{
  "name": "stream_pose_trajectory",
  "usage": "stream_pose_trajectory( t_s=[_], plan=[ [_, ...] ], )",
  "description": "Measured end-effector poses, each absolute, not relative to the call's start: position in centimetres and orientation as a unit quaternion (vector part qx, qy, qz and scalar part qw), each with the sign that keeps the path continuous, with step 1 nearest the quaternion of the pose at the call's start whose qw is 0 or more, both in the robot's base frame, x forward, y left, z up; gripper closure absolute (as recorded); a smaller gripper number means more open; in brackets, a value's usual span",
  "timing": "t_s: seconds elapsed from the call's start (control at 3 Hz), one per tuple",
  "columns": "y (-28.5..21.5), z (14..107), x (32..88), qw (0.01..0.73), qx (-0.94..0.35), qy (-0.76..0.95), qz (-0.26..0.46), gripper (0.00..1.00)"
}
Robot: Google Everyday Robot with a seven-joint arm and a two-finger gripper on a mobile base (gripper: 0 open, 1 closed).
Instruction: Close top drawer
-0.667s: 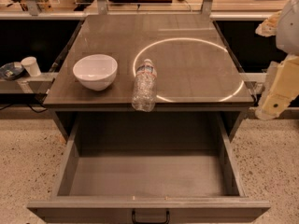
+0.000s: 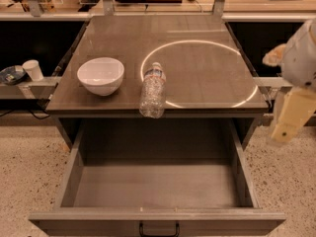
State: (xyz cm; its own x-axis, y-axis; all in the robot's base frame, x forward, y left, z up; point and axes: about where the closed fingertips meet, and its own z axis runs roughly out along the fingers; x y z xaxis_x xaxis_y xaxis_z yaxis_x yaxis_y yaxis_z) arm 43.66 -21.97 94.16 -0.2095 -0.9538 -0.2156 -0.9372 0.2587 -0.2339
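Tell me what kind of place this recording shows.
Probably a robotics lab or workshop: a grey cabinet with its top drawer pulled open, cluttered workbenches behind, a speckled floor. The gripper hangs at the right edge, beside the cabinet.

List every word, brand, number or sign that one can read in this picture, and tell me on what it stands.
No text here can be read.
Label on the water bottle: printed, but too blurred to read.
White bowl: no writing shows.
Top drawer, pulled open: no writing shows.
Gripper, at the right beside the open drawer: no marking shows.
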Motion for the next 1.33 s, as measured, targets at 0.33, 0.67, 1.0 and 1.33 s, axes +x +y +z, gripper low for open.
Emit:
stream_pose_trajectory(
  t_s=[0.33, 0.67, 1.0, 1.33],
  plan=[
    [-22.2, 89.0, 42.6, 0.123, -0.617, 0.777, -0.002, 0.0],
    [-21.5, 85.3, 41.3, 0.087, -0.629, 0.773, 0.006, 0.19],
    [-21.1, 83.0, 40.2, 0.068, -0.63, 0.773, 0.012, 0.41],
    [-20.1, 81.1, 38.6, 0.062, -0.636, 0.769, 0.024, 0.66]
  ],
)
